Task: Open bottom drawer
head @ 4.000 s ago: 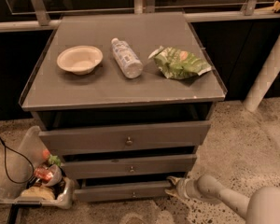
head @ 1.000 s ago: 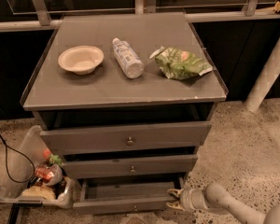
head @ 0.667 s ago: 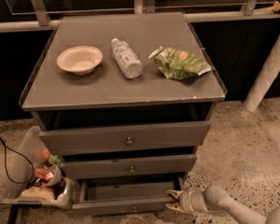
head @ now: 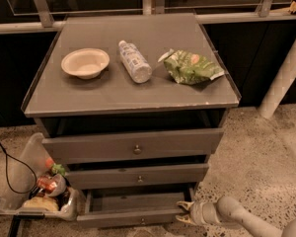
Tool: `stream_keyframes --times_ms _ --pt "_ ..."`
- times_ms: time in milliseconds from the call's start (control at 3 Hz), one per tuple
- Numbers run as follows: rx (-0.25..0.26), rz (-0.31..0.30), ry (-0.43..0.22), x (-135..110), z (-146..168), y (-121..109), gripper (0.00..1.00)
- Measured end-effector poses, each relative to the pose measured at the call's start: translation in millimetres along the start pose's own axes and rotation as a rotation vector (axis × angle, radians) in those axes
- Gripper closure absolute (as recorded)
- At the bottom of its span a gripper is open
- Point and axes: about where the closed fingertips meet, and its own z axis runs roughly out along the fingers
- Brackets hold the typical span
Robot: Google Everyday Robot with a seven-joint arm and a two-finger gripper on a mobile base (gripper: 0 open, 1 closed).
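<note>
The arm (head: 239, 215) reaches in low from the right. Its gripper (head: 184, 213) sits at the right end of the part-open bottom drawer (head: 128, 217); whether it grips cannot be told.

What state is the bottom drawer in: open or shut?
Open, partway. The bottom drawer sits forward of the middle drawer, grey inside showing. The hand is by its front corner, at the picture's right.

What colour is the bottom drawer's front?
Grey bottom drawer, camera view; hand at its right end.
</note>
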Motion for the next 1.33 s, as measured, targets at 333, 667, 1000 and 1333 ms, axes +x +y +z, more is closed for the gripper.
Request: stream_keyframes --times_ms 333,667,1000,1333 --pt "0.000 0.000 0.000 0 0 0 0.59" --pt "0.000 0.000 0.000 0 0 0 0.36" --pt "-0.008 0.008 -0.036 5 0 12 0.13" --pt "-0.008 0.008 -0.036 3 -3 11 0.14"
